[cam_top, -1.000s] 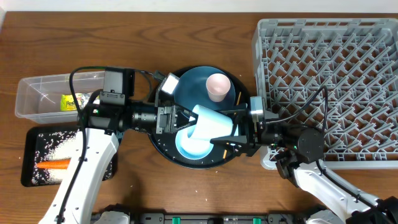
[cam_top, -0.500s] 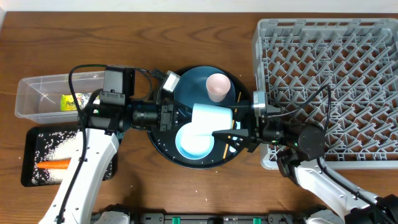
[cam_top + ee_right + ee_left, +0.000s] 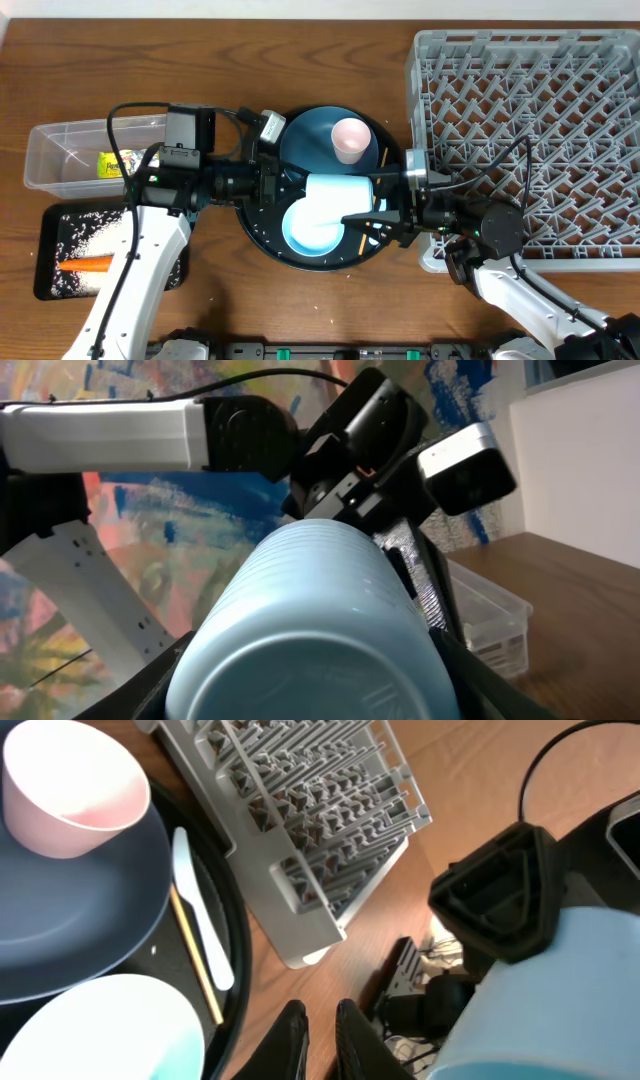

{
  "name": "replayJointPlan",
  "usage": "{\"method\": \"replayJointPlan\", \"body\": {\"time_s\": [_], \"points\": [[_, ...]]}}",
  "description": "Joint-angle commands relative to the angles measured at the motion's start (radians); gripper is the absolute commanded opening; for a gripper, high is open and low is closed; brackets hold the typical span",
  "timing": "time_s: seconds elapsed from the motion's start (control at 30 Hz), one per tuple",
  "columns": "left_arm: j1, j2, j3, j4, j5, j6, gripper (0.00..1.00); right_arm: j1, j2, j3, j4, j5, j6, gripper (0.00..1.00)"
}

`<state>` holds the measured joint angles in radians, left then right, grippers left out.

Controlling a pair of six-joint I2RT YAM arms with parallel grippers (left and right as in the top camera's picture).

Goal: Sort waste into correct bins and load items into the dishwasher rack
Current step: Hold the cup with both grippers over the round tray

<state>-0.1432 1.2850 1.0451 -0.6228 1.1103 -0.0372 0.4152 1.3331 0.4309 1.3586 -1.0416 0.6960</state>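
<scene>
The light-blue cup [image 3: 338, 192] lies on its side above the white bowl [image 3: 310, 230], and my right gripper [image 3: 362, 198] is shut on it. In the right wrist view the cup's base [image 3: 310, 630] fills the space between the fingers. My left gripper [image 3: 272, 187] sits just left of the cup and apart from it; its fingertips [image 3: 322, 1035] are nearly together, shut, with nothing between them. The pale-pink cup [image 3: 350, 138] stands on the dark-blue plate [image 3: 310, 135]. A pale-blue utensil [image 3: 200, 910] and a chopstick [image 3: 195, 965] lie on the round black tray [image 3: 262, 235].
The grey dishwasher rack [image 3: 530, 130] fills the right side. At the left, the clear tub [image 3: 60, 150] holds the snack wrapper [image 3: 115, 163]. Below it, the shallow black tray [image 3: 50, 285] holds rice and the carrot [image 3: 85, 265].
The light-blue cup has gone from tilted to lying level in the right gripper. The left gripper has moved only a little, still beside the cup.
</scene>
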Motion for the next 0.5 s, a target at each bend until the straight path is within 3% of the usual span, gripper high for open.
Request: {"method": "replayJointPlan", "body": {"time_s": [0.0,0.13,0.23,0.47], "points": [[0.005,0.002,0.003,0.024,0.143,-0.021,0.12,0.000,-0.004,0.020,-0.002,-0.009,0.005,0.34],[0.005,0.002,0.003,0.060,0.243,-0.056,0.10,-0.003,-0.004,0.020,-0.002,-0.009,0.003,0.29],[0.005,0.002,0.003,0.060,0.256,-0.093,0.10,-0.005,-0.004,0.020,-0.008,-0.010,0.002,0.29],[0.005,0.002,0.003,0.085,0.436,-0.111,0.10,-0.005,-0.004,0.020,-0.020,-0.009,-0.006,0.29]]}}
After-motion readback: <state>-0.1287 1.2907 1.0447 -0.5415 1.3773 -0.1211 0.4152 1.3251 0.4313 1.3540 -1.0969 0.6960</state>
